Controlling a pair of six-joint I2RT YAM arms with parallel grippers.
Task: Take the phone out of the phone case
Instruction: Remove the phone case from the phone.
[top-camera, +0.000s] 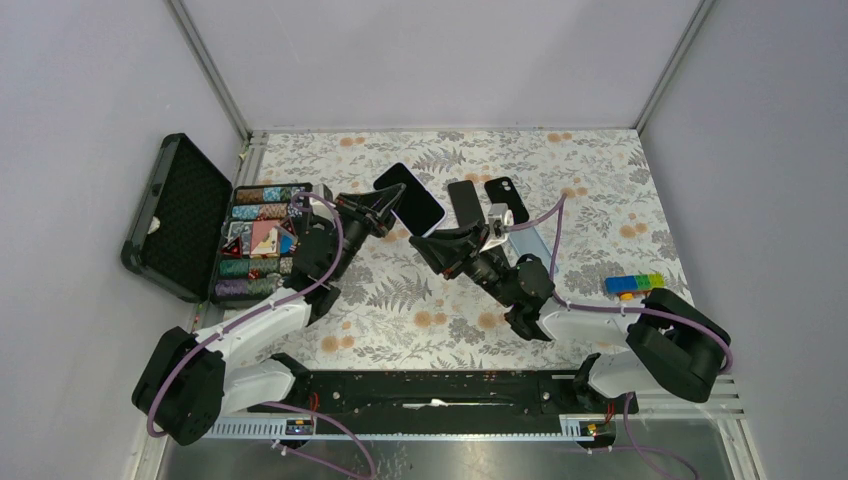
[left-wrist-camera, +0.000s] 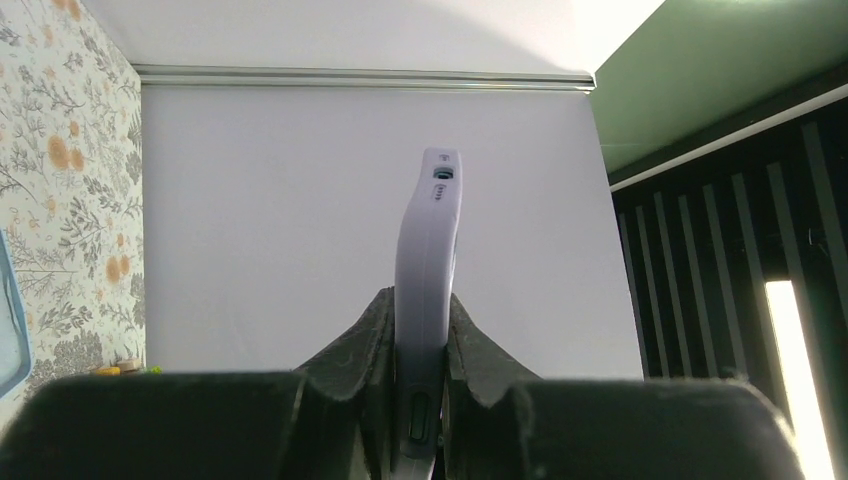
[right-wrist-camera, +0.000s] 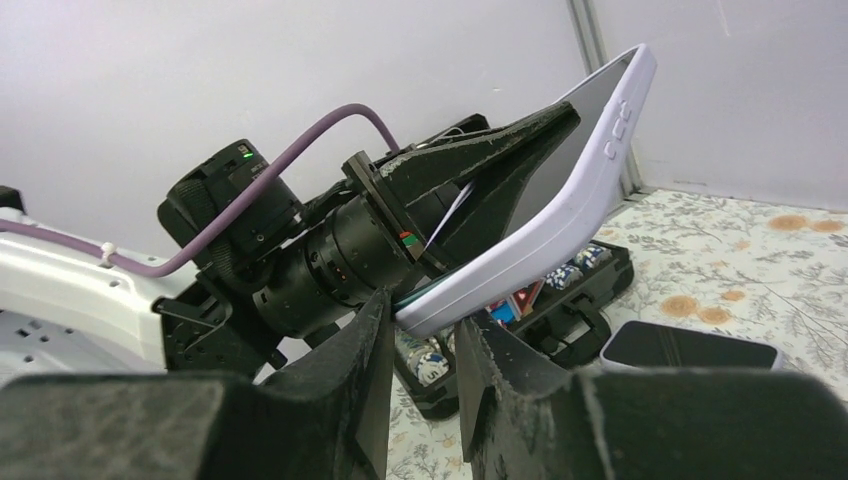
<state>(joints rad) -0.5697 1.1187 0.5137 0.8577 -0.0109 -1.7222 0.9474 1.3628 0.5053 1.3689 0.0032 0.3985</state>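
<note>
The phone (top-camera: 412, 200), dark screen up, sits in a lavender phone case (right-wrist-camera: 560, 215) and is held tilted above the table. My left gripper (top-camera: 385, 213) is shut on one long side of it. In the left wrist view the case's edge (left-wrist-camera: 428, 270) stands upright between the pads, with the gripper (left-wrist-camera: 420, 320) clamped on both faces. My right gripper (top-camera: 420, 240) meets the case's near lower corner. In the right wrist view that corner lies between the tips of the right gripper (right-wrist-camera: 428, 308), touching both fingers.
An open black poker-chip box (top-camera: 215, 235) lies at the left. A bare black phone (top-camera: 463, 203) and a black case (top-camera: 507, 200) lie on the floral cloth behind the grippers. Coloured blocks (top-camera: 633, 284) sit at the right.
</note>
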